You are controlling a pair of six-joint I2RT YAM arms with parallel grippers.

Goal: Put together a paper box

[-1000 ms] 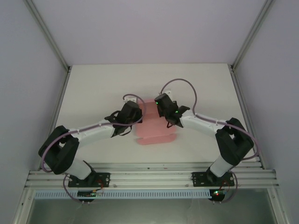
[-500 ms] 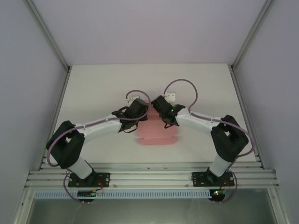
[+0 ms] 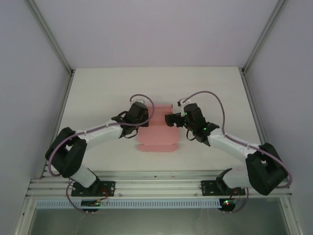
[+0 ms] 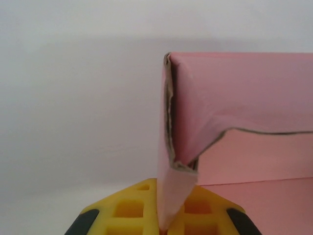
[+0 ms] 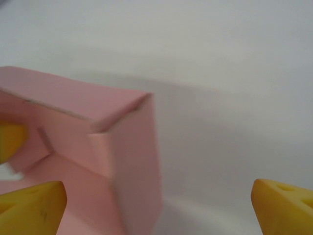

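Your surroundings: a pale tabletop inside a white booth.

You have a plain off-white tabletop, matte and unmarked. The left wrist view gives you the same tabletop as a blank pale ground, and so does the right wrist view. White wall panels close it in at the back and on both sides, joined by slanting metal corner posts. Along the near edge you see a ribbed aluminium rail, with a slotted white strip just below it.
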